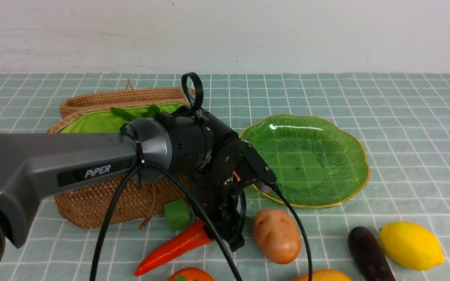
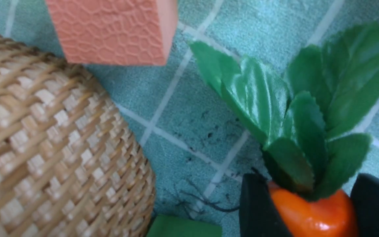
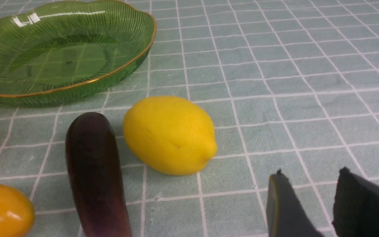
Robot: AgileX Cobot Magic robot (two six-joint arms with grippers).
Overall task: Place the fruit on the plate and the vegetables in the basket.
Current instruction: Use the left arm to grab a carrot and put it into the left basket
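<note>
Use the left wrist view to check the carrot (image 2: 314, 214): the left jaws (image 2: 311, 194) are clenched on its leafy end, one on each side. This view also shows you the salmon-pink cube (image 2: 110, 33) near the basket (image 1: 119, 199), which the front view does not. In the right wrist view, note that the right jaws (image 3: 311, 194) stand parted, with nothing between them; the front view does not include them.

On the surface (image 1: 416, 168), locate the green cube (image 1: 177, 215) between basket and carrot, the potato (image 1: 277, 236) near the plate (image 1: 305, 164), and the lemon (image 1: 410, 246) just beside the eggplant (image 1: 369, 253). The plate holds nothing. The left arm (image 1: 92, 160) crosses in front of the basket and blocks your view of much of it.

Leaves (image 1: 152, 110) show at the green lining (image 1: 100, 121); you cannot tell what they belong to. The front view's lower edge cuts off the round orange-red fruit (image 1: 190, 274), mango (image 1: 324, 275) and eggplant.
</note>
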